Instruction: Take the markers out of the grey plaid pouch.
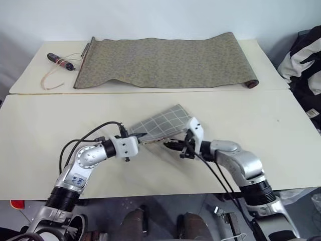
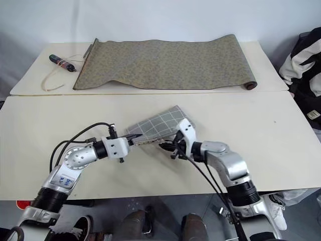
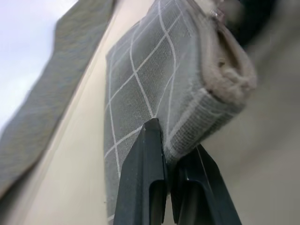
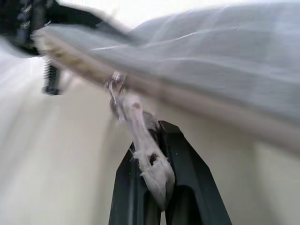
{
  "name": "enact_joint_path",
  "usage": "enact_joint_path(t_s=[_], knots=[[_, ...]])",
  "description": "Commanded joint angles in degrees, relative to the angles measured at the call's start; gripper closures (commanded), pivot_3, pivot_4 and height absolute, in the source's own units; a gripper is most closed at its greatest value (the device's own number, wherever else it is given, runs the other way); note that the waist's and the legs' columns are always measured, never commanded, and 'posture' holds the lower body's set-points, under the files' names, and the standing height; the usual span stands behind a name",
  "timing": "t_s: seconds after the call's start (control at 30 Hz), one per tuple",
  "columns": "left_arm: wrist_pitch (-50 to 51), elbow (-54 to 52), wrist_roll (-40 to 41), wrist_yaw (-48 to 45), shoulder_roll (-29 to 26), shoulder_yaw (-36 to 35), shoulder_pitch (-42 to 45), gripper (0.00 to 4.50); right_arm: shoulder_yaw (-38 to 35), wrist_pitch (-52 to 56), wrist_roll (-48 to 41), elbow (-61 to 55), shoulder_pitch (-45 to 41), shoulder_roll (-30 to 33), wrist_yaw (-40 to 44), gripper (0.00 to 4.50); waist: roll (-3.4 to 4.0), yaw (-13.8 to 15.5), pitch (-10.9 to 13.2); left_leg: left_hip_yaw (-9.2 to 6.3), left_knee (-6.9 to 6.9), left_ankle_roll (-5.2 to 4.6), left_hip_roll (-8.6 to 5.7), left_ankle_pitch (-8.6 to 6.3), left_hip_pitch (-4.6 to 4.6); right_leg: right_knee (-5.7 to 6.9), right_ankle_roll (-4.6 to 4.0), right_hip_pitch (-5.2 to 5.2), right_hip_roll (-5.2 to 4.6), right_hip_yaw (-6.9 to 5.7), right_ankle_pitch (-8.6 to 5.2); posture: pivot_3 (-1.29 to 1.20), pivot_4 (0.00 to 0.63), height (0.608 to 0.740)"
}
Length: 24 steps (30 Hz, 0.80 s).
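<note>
Left eye view — grey plaid pouch point(image 1: 161, 125) sits mid-tabletop point(image 1: 40, 130), lifted at its near edge between both arms. Left tool point(image 1: 141, 136) is pinched tight on the pouch's corner at roughly 8 o'clock of the fabric; the left wrist view shows the cloth clamped between its fingers point(image 3: 143, 183). Right tool point(image 1: 171, 145) is closed on the small loop pull point(image 4: 145, 150) at the zip line, about 6 o'clock of the pouch. No markers visible; presumably inside.

Step in hand, as I read it: draw the zip open. To do it well, keep the left grip fixed as an anchor and pull the loop along the zip line, not away from it — a sideways tug would only drag the whole pouch. Keep the fabric taut between the two grips.

Room: bare tabletop toward 3 o'clock, well short of the edge. Olive cloth roll point(image 1: 165, 63) lies well apart at 12 o'clock, corded stick point(image 1: 60, 61) at 10 o'clock.
</note>
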<state>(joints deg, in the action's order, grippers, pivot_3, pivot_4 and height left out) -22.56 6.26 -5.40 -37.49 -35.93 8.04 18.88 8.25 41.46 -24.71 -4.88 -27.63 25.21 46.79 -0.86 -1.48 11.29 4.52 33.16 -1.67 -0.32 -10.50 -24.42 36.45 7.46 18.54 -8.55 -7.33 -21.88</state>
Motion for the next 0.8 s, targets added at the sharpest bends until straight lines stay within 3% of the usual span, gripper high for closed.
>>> enact_joint_path(t_s=[0.03,0.23,0.4,0.6,0.8], knots=[[-0.79,-1.11,6.20,-3.57,-2.45,-3.99,-1.19,4.50,-4.27,-2.66,-0.27,0.84,-1.80,3.79,2.18,4.47,0.00,-0.02,0.00,0.01,0.00,0.00,0.01,0.00,0.00,-0.02,0.00,-0.01,0.00,-0.01,0.00,0.00,0.150,0.740],[1.10,-1.12,13.49,-8.43,-4.12,-7.04,-3.50,4.50,-6.19,-10.19,4.50,9.75,-2.46,10.47,3.78,4.47,-0.01,0.15,0.01,0.04,0.04,-0.03,-0.01,-0.01,0.00,-0.03,0.00,-0.06,-0.02,-0.04,0.00,0.00,0.150,0.740],[3.86,-2.46,16.97,-10.00,-3.45,-8.49,-4.52,4.50,-6.40,-9.56,1.91,6.99,-0.79,11.58,7.08,4.47,-0.02,0.16,0.02,0.07,0.11,-0.07,0.01,-0.03,0.00,-0.04,0.00,-0.08,-0.02,-0.03,0.00,0.00,0.150,0.740],[7.08,-4.12,18.49,-9.93,-2.04,-8.81,-4.28,4.50,-6.65,-4.85,-3.82,-0.46,1.67,13.34,12.07,2.50,-0.02,0.17,0.02,0.07,0.13,-0.08,0.01,-0.03,0.00,-0.03,0.00,-0.09,-0.03,-0.03,0.00,0.00,0.150,0.740],[7.87,-5.28,17.84,-9.90,-1.35,-8.84,-4.72,4.50,-9.18,-4.12,-5.37,-5.09,3.17,16.76,13.11,2.50,-0.02,0.86,0.03,0.07,0.18,-0.13,0.01,-0.09,-0.02,-0.28,0.01,-0.18,-0.04,-0.04,0.02,0.00,0.150,0.740]])
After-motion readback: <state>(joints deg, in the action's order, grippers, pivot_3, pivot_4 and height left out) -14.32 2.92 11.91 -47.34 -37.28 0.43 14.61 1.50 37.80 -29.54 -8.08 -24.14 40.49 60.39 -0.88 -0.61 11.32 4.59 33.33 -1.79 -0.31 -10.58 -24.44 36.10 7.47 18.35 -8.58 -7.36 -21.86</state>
